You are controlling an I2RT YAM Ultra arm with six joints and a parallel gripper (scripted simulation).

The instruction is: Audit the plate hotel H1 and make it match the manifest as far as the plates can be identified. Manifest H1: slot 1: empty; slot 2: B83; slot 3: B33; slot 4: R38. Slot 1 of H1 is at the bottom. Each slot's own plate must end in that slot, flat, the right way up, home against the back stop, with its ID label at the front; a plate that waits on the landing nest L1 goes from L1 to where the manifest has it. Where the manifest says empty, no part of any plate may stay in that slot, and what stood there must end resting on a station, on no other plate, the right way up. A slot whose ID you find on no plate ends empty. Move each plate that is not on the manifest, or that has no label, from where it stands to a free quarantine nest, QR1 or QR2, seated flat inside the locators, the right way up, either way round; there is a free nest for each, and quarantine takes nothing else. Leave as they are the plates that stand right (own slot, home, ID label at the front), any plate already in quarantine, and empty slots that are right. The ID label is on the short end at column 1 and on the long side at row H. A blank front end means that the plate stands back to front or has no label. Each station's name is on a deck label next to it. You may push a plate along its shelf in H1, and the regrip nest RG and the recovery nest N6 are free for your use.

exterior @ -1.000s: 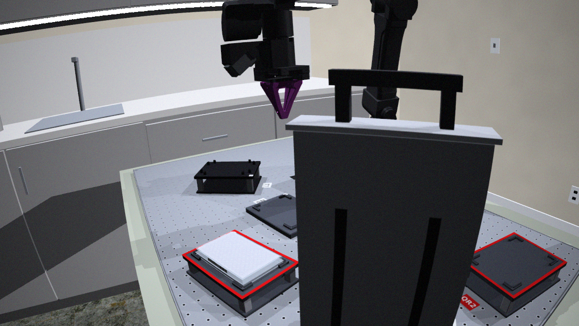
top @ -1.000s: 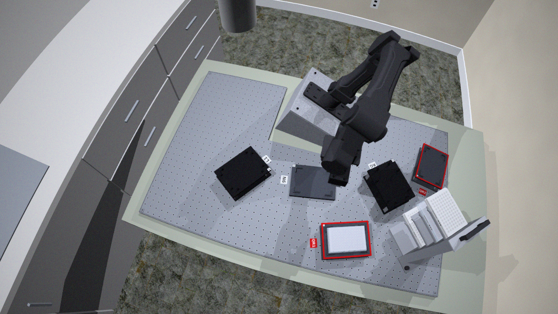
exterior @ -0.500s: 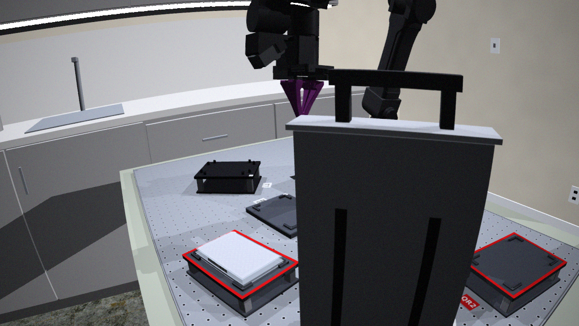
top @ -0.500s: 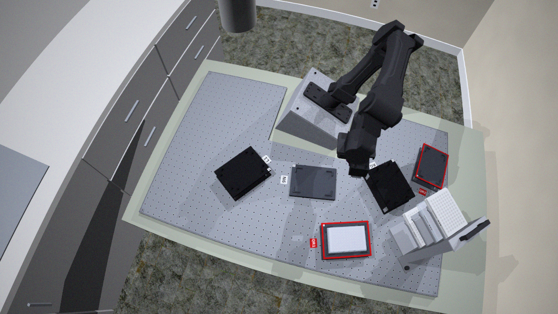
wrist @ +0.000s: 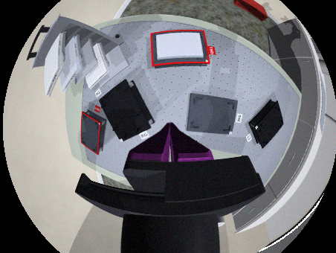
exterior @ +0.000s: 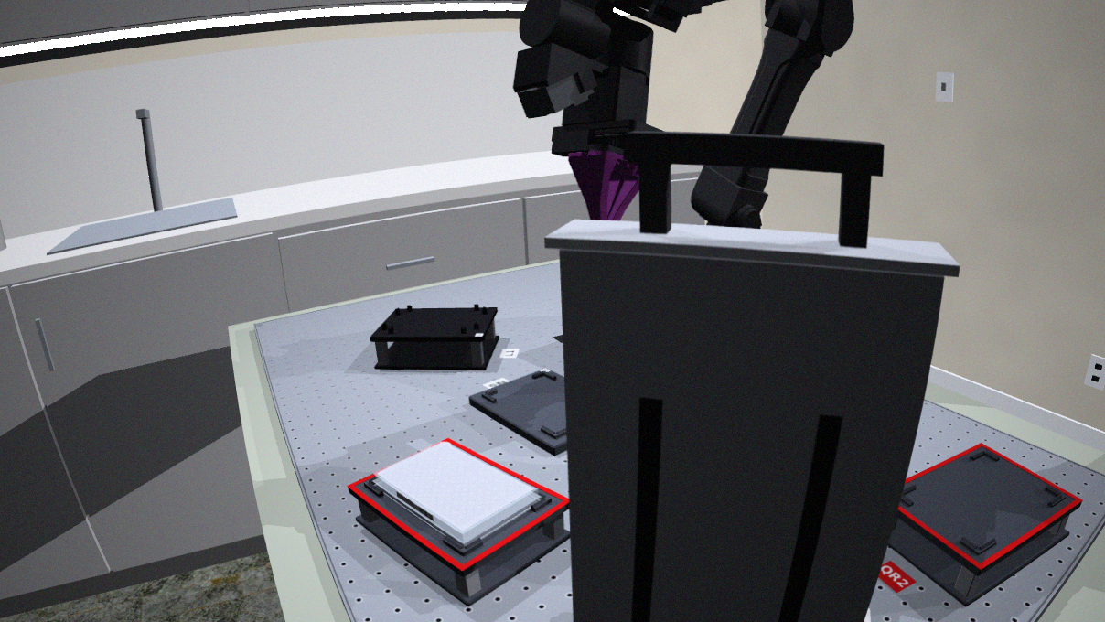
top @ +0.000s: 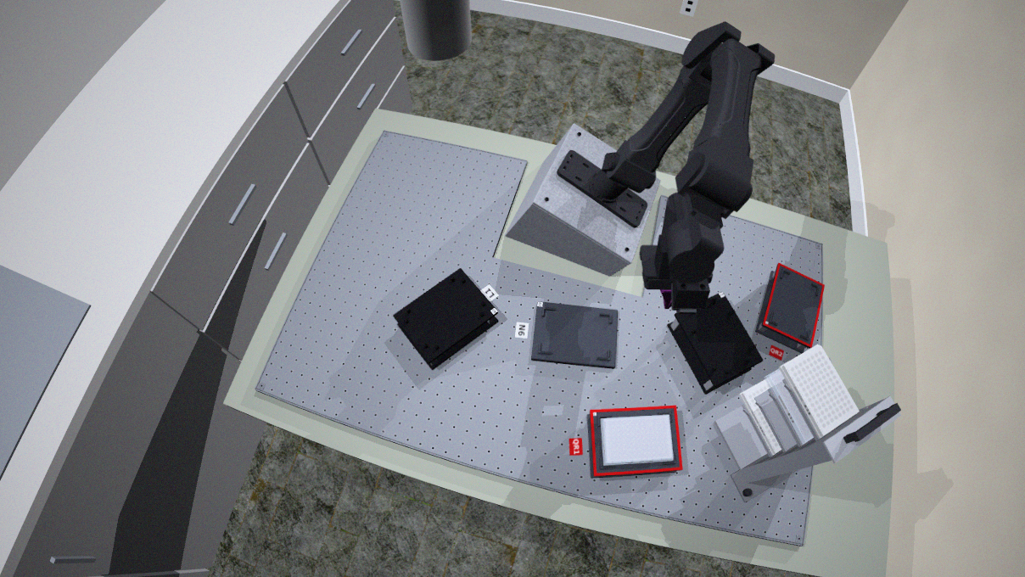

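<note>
The plate hotel H1 [top: 796, 415] stands at the deck's front right with white plates on its shelves. The top plate [top: 817, 390] shows its wells; the labels cannot be read. The exterior view shows only the hotel's closed back [exterior: 742, 433]. A white plate [top: 635, 439] [exterior: 455, 490] lies flat in the red-framed nest QR1. The red-framed nest QR2 [top: 792, 305] is empty. My gripper [top: 681, 305] is shut and empty. It hangs high over the end of the black regrip nest RG [top: 717, 342] nearest the arm's base. Its purple fingers show in the wrist view [wrist: 170, 143].
The landing nest L1 [top: 445, 316] is a raised black block with no plate on it. The flat grey nest N6 [top: 574, 334] is empty too. The arm's grey base block [top: 584, 200] stands at the back. Cabinets run along the left.
</note>
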